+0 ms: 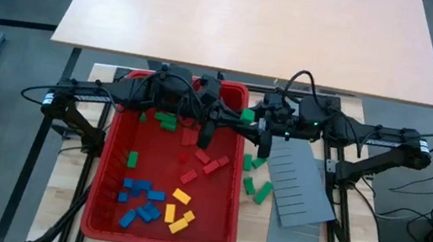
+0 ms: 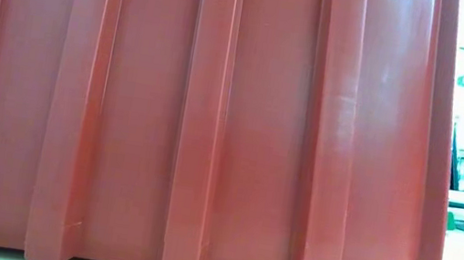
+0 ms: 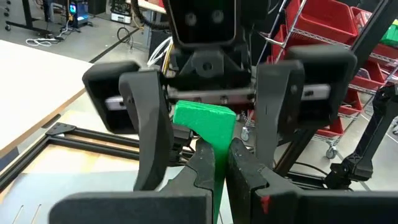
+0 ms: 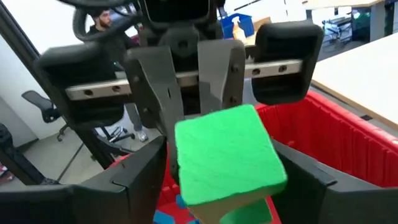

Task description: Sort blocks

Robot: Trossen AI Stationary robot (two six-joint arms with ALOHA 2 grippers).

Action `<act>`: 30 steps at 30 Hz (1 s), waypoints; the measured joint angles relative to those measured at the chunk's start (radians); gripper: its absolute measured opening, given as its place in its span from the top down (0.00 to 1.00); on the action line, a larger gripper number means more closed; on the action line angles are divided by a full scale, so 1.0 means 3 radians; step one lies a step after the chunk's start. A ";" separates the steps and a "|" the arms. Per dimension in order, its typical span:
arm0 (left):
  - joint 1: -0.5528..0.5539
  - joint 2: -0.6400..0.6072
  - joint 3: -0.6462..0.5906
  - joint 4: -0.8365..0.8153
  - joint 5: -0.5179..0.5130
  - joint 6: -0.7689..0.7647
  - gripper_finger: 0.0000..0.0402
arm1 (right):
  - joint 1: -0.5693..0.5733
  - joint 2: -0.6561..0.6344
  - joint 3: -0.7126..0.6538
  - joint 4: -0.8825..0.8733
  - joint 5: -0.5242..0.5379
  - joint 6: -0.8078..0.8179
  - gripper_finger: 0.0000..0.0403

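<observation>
Over the red bin's (image 1: 221,223) far right corner, the two grippers meet nose to nose around one green block (image 3: 205,121). The left gripper (image 3: 216,155) is clamped on its near end, while the right gripper (image 4: 217,186) has fingers spread wide either side of the far end. The block's long axis runs from one gripper to the other, so the right need only close.

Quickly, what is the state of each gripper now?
Left gripper: closed on a small green rectangular block.
Right gripper: open, jaws on either side of that block.

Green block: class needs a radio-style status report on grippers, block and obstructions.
Left gripper shut on green block, near red bin right rim. Right gripper open, fingers straddling block. No obstruction seen.
</observation>
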State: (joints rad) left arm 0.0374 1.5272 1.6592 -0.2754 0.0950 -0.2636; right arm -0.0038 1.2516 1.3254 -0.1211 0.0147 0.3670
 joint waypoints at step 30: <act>-0.0007 0.0001 0.0003 -0.0070 0.0093 -0.0025 1.00 | 0.0029 0.0049 -0.0001 0.0150 0.0013 0.0027 0.47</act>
State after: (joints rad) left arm 0.0353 1.5276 1.6600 -0.2964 0.1228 -0.2710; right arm 0.0048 1.2663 1.3251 -0.0761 0.0186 0.3752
